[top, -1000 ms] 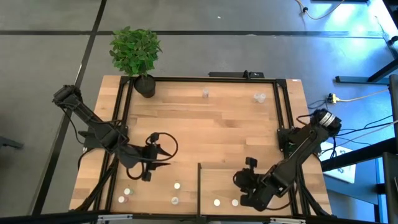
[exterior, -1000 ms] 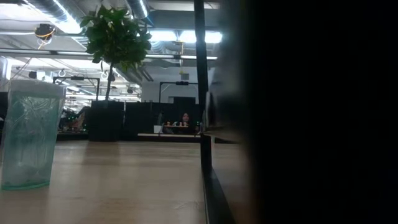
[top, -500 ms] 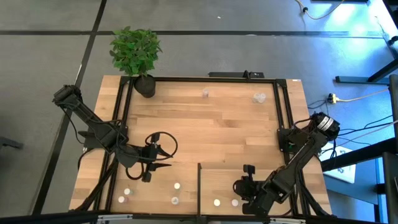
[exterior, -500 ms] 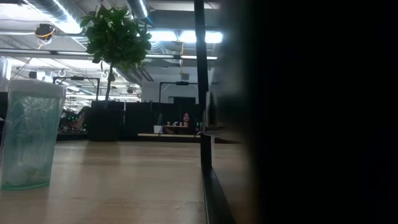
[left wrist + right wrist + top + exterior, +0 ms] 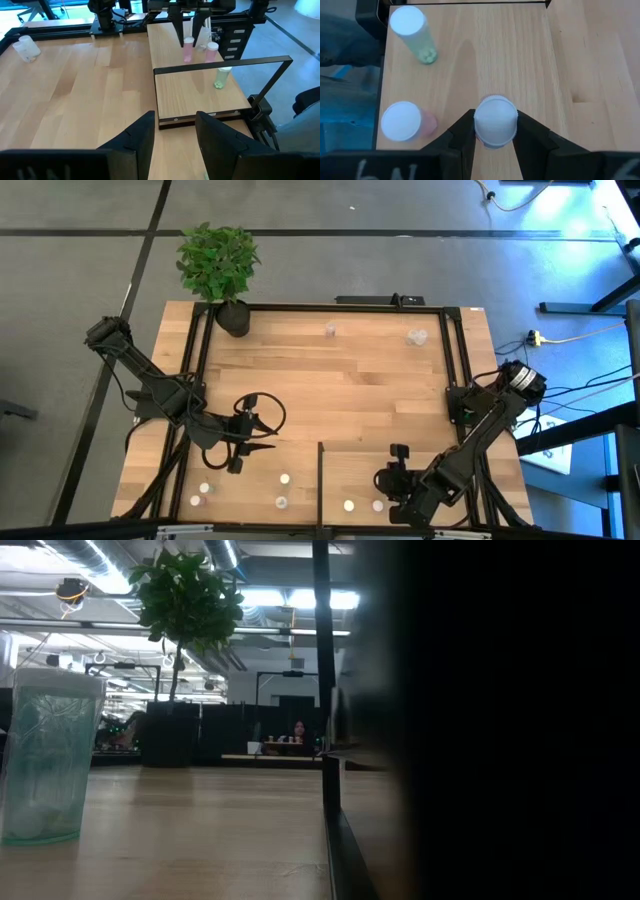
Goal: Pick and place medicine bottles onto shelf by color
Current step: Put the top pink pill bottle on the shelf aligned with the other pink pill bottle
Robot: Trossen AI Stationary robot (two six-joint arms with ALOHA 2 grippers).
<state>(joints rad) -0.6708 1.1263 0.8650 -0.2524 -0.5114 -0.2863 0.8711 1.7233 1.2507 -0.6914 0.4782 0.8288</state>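
My right gripper (image 5: pixel 388 482) is over the pale shelf (image 5: pixel 350 465), shut on a white-capped pinkish bottle (image 5: pixel 495 122), which also shows in the left wrist view (image 5: pixel 187 48). A second pinkish bottle (image 5: pixel 402 120) and a greenish bottle (image 5: pixel 413 31) stand upright on the shelf beside it, nearer the table's near edge (image 5: pixel 378 505) (image 5: pixel 349 505). My left gripper (image 5: pixel 262 447) is open and empty over the table, left of the shelf. Several more bottles (image 5: pixel 284 478) stand on the table. My right gripper pinches the pinkish bottle between its two fingers, at the sides of its white cap (image 5: pixel 479 125). The fingers (image 5: pixel 176 22) come from above, pointing down. The bottle is upright with its base at the shelf's surface; I cannot tell whether it rests on it.
A potted plant (image 5: pixel 233 315) stands at the far left corner. Two bottles (image 5: pixel 330 330) (image 5: pixel 417 336) stand near the far edge. A translucent bottle (image 5: pixel 45 755) looms close in the low view. A black strip (image 5: pixel 320 480) bounds the shelf's left side.
My right gripper has gone a little toward the table's near edge over the shelf, carrying the pinkish bottle, then kept still for the last half second.
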